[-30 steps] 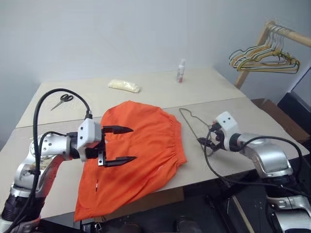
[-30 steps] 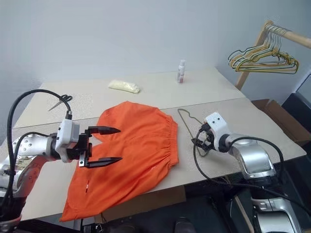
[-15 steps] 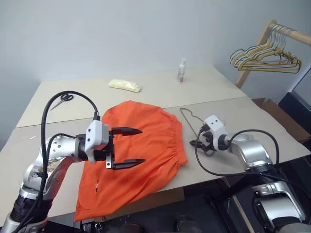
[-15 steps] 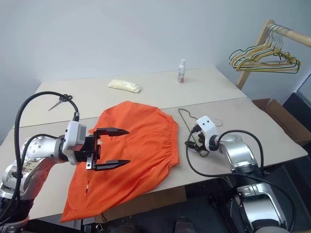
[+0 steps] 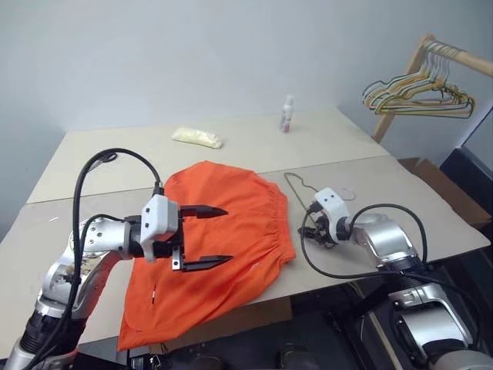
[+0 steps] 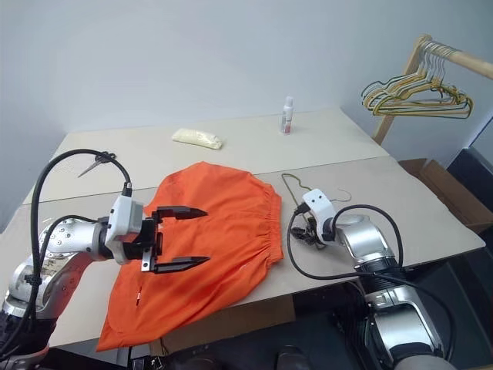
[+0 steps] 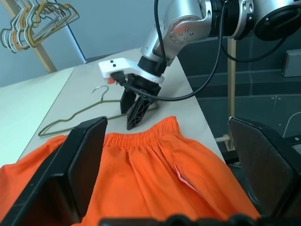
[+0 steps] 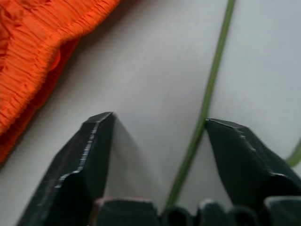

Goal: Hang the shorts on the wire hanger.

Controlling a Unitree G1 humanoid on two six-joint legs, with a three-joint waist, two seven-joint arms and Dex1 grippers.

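- My right gripper (image 8: 157,141) has come down and in toward the wire hanger (image 5: 302,187) over the last second, and its fingers have begun to draw together; they are apart as of now, one on each side of the thin wire, which runs up between them on the table (image 5: 400,185).
- I read this as the start of the pick: the wire sits inside the jaws but is not yet pinched, so nothing is lifted.
- My left gripper (image 5: 206,237) hovers over the shorts (image 5: 231,223) with its fingers spread wide, holding nothing; it has hardly shifted.
- The shorts lie flat on the near table, waistband toward the hanger, just beside it and not touching that I can see.
- The hanger lies flat too, its hook toward the right.
- As for containers: a small bottle (image 5: 287,112) stands upright on the far table; I cannot tell its contents. A pale packet (image 5: 196,136) lies near it.
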